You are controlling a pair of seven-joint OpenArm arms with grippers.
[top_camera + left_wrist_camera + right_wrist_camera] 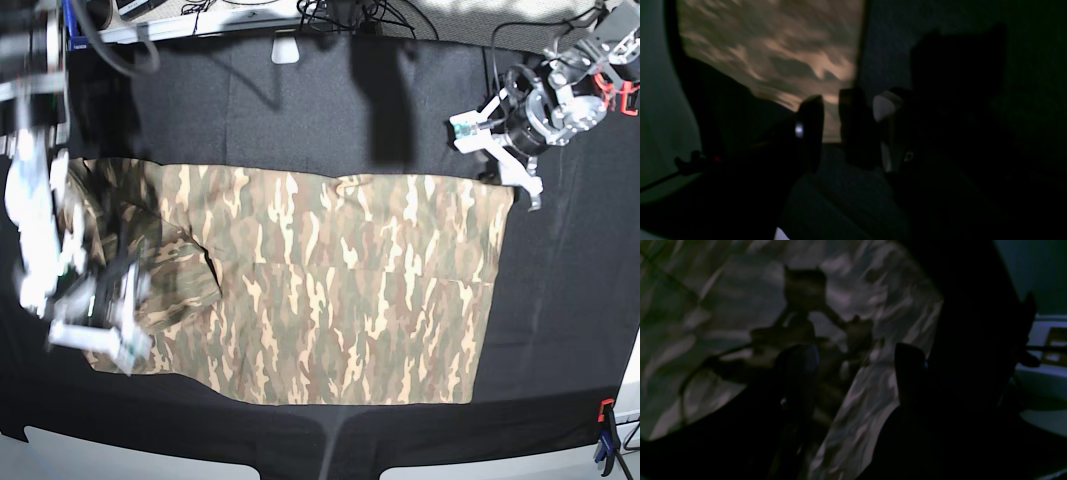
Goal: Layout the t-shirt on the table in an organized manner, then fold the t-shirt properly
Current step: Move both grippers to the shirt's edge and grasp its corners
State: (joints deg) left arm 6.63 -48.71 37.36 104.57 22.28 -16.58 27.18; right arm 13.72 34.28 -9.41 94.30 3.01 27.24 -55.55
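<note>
The camouflage t-shirt (340,290) lies spread flat across the black table (300,110), with its left end bunched in folds. My left gripper (497,155) is open and empty, just off the shirt's far right corner. The left wrist view shows its fingers (831,126) apart over black cloth, with the shirt (773,50) beyond. My right gripper (100,325) is blurred over the bunched left end of the shirt. In the right wrist view it (853,380) is open, with camouflage cloth (873,290) showing between the fingers. Both wrist views are dark and blurred.
A blue and red clamp (605,440) sits at the table's near right edge, and a red clamp (625,95) at the far right. Cables and wire hangers (340,15) lie along the back edge, beside a small white object (287,48).
</note>
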